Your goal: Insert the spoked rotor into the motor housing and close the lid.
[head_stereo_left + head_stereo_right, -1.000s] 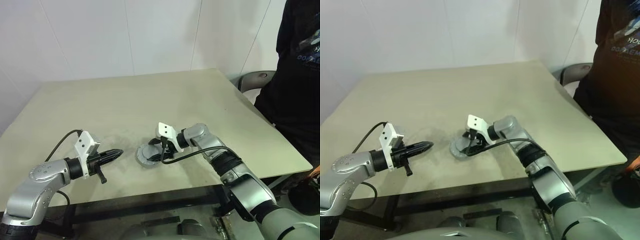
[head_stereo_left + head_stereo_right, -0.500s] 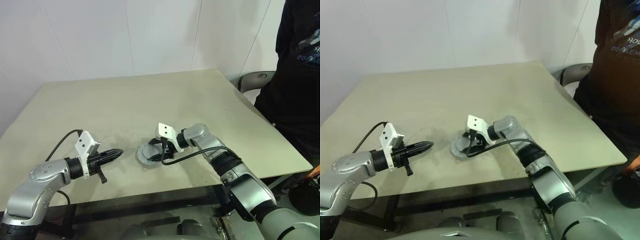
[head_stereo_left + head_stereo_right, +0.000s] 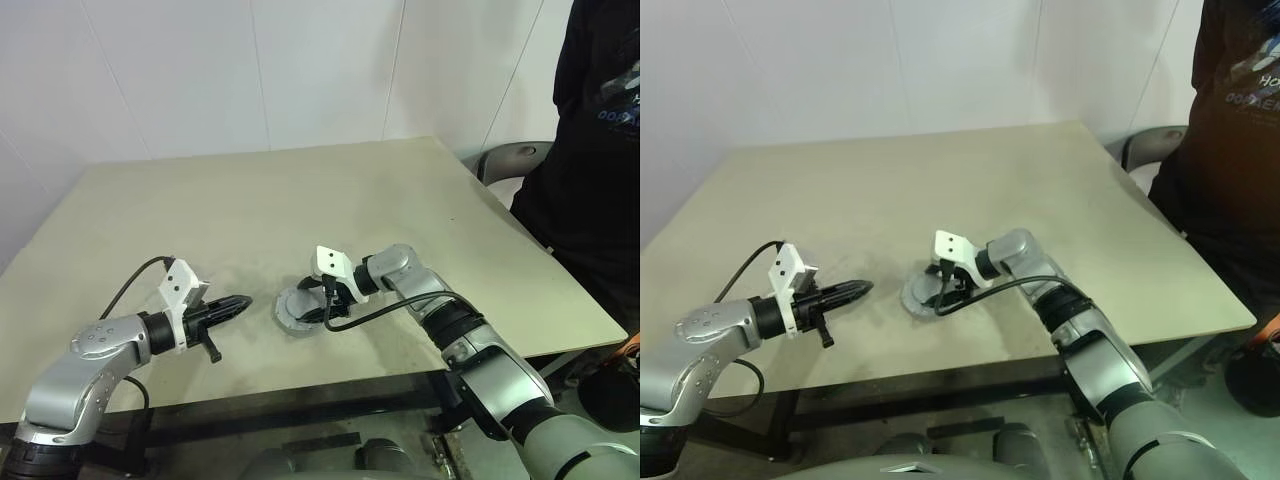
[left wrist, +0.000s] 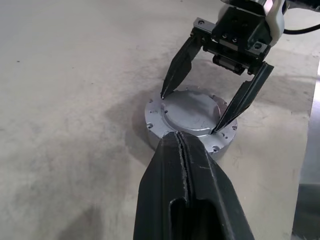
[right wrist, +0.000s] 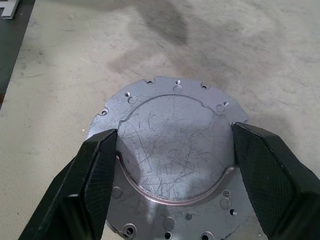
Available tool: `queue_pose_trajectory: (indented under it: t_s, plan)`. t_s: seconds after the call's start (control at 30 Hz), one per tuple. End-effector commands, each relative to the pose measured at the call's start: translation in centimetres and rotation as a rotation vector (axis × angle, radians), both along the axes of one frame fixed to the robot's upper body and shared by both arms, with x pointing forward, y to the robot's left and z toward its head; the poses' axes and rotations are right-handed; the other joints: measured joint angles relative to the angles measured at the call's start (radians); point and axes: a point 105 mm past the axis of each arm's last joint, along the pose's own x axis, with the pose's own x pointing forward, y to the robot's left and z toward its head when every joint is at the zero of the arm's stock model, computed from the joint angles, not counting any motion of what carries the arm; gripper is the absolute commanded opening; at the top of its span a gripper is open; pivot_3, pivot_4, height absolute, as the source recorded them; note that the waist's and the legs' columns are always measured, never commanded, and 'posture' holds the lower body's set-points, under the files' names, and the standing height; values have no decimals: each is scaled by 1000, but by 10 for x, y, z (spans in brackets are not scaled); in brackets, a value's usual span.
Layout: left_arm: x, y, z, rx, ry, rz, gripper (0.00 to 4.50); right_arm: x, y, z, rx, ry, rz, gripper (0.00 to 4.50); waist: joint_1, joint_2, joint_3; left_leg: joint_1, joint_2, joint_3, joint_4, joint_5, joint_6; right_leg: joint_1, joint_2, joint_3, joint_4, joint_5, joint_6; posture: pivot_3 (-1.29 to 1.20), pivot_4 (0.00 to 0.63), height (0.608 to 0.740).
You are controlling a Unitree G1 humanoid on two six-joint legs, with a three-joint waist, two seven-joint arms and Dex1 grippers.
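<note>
1. The right gripper (image 4: 196,113) has its jaws spread wide, one black fingertip (image 4: 164,93) at each side of the raised round centre of the lid (image 5: 175,145); the tips sit at or just above the lid's upper face, and whether they press on it cannot be told.
2. The lid is a flat grey metal disc with a scratched raised middle and a ring of small holes around its flange (the scratches show best in the right wrist view). It lies level on top of a round silver body, the motor housing (image 4: 155,137), whose low side wall shows beneath the flange.
3. Housing and lid together rest on the bench (image 3: 300,200), towards its near edge and about midway across.
4. The left gripper (image 3: 236,302) has its jaws pressed together with nothing between them, the two black fingers (image 4: 172,170) meeting along a thin seam. It points across towards the housing from the robot's left and hangs just above the bench, near the housing but apart from it.
5. The bench top is a pale beige sheet with darker smudges around the housing.
6. A person in dark clothing (image 3: 590,150) stands at the far right corner of the bench, beside a grey chair (image 3: 510,158).
</note>
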Motion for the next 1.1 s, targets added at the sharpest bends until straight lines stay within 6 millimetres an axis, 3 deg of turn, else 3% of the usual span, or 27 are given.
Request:
queue_pose_trajectory:
  t_s: [0.03, 0.73, 1.1]
  plan:
    - [7, -6, 5, -23, -10, 8, 0, -4, -28, -38, -169, 74, -52, 3225, 1, 0, 0, 0, 0, 0, 0, 0, 0, 0, 0, 0, 0, 0, 0, 0, 0, 740]
    - [32, -38, -35, 64, 46, -40, 0, -4, -23, -34, -160, 73, -44, 3225, 0, 0, 0, 0, 0, 0, -1, 0, 0, 0, 0, 0, -1, 0, 0, 0, 0, 740]
    - [27, -44, -53, 137, 119, -79, 0, -3, -23, -29, -156, 90, -55, 3225, 1, 1, -1, 0, 0, -1, -1, 0, 0, 0, 0, 0, -1, 0, 1, 0, 0, 740]
